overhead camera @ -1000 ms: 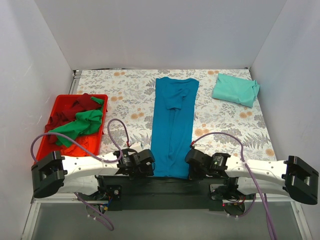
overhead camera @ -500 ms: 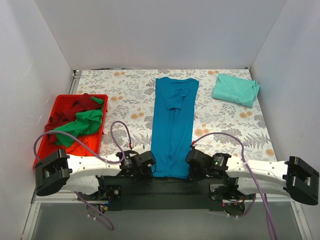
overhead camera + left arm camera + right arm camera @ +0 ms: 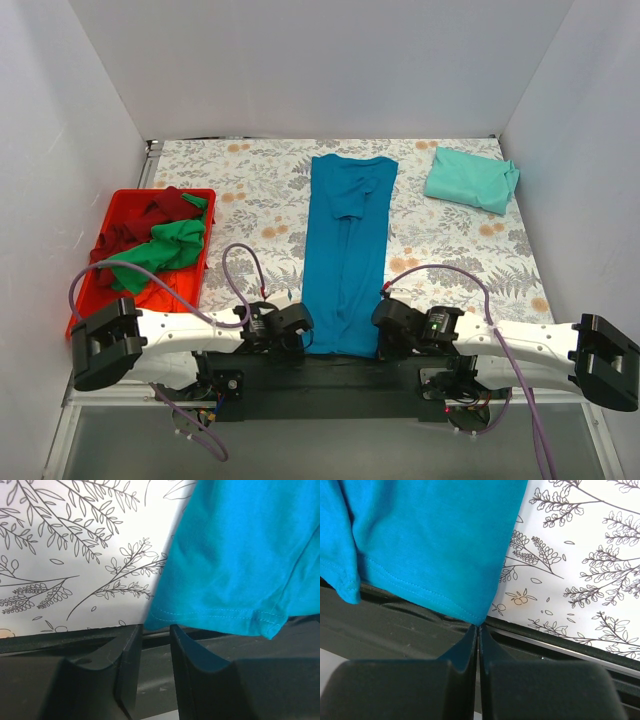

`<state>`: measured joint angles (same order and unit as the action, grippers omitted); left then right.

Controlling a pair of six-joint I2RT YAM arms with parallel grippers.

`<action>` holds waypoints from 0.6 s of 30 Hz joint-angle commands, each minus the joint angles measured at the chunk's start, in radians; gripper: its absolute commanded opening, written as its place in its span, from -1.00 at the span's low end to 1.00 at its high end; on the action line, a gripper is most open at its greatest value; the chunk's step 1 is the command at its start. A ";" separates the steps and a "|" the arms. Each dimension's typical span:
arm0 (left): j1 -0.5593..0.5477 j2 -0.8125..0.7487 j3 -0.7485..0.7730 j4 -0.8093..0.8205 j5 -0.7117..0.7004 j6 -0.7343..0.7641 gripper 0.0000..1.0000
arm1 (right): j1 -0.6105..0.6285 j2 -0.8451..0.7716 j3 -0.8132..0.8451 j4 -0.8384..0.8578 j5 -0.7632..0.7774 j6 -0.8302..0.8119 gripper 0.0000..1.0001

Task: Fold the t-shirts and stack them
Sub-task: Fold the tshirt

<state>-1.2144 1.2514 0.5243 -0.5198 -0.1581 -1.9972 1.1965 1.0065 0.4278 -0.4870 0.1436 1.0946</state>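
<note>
Pinching right gripper (image 3: 479,627): jaws pressed fully together at the near right corner of the deep blue t-shirt (image 3: 345,250); the hem's point ran into the seam between the tips, so that corner was caught.
Left gripper (image 3: 156,630): jaws a narrow slot apart, tips on either side of the blue shirt's near left hem corner; the cloth lay just above the slot, not yet clamped.
Black base plate (image 3: 330,375): directly under the blue shirt's near hem, which overhung it slightly.
Deep blue t-shirt: spread flat as a long strip on the flowered tablecloth (image 3: 260,200), running from the two grippers away to the far edge, sides folded inward.
Red tray (image 3: 128,195): well to the left of the blue shirt, level with its middle.
Bright green t-shirt (image 3: 165,248): crumpled in the tray, on the side nearer the blue shirt.
Dark red t-shirt (image 3: 135,225): bunched in the tray beside the green one.
Mint t-shirt (image 3: 470,180): folded, lying to the right of the blue shirt's far end, apart from it.
</note>
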 commanded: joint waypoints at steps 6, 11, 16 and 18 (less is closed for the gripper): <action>-0.004 -0.049 0.134 -0.192 -0.149 -0.124 -0.35 | 0.006 -0.019 -0.012 0.011 0.014 0.004 -0.97; -0.004 -0.054 0.144 -0.230 -0.161 -0.123 -0.32 | 0.006 -0.008 -0.008 0.018 0.013 0.001 -0.97; -0.005 -0.007 0.151 -0.227 -0.163 -0.127 -0.28 | 0.006 0.006 0.002 0.021 0.008 -0.007 -0.97; -0.005 0.011 0.149 -0.191 -0.162 -0.120 -0.28 | 0.006 0.007 0.003 0.022 0.010 -0.009 -0.97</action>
<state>-1.2148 1.2469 0.6498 -0.7219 -0.2813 -1.9965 1.1965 1.0103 0.4271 -0.4839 0.1432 1.0924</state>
